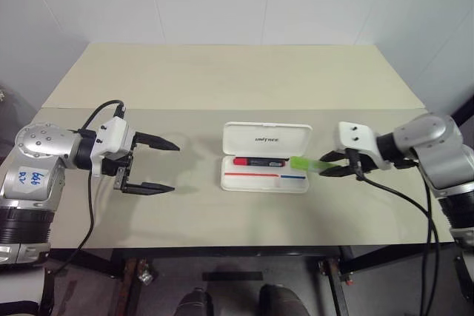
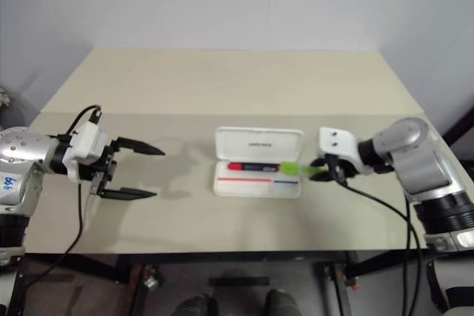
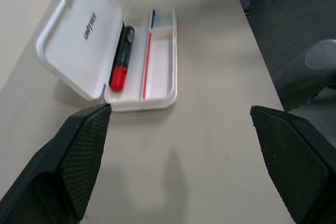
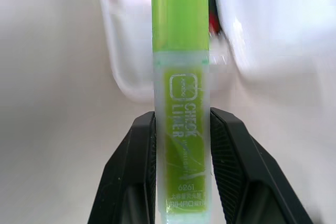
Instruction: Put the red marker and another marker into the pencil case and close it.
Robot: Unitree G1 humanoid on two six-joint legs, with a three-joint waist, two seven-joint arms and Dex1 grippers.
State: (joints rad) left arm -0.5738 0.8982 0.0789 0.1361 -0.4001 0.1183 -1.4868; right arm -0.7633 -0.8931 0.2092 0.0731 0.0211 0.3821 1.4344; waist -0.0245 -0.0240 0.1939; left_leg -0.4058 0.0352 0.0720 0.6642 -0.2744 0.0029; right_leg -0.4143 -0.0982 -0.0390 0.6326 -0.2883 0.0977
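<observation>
right gripper clamped on green marker, barrel pinched between both pads, cap end sticking out well past the fingertips toward the pencil case. grip sits on the rear half of the barrel, so most of the length hangs out front

case lies open on the table, lid flipped back flat with the lettering showing, tray facing up. red marker already in the tray, lying along the hinge side, just beyond the green cap as the right jaws point. green cap hovers about at the tray's near end wall, looks above it, not inside yet

left gripper wide open, nothing between its fingers, case straight out ahead of the jaws and well apart, not touching

step: bring green marker over the tray and drop it, then shut lid

risks, my read:
- marker held end-on to the tray; released like this it could land across the end wall or tip out onto the table
- long overhang plus rear grip, a knock on the rim could pivot it in the pads
- dropping on top of the red marker would stack them and the lid may not close
- light case, unbraced, a nudge from the cap could slide it
</observation>
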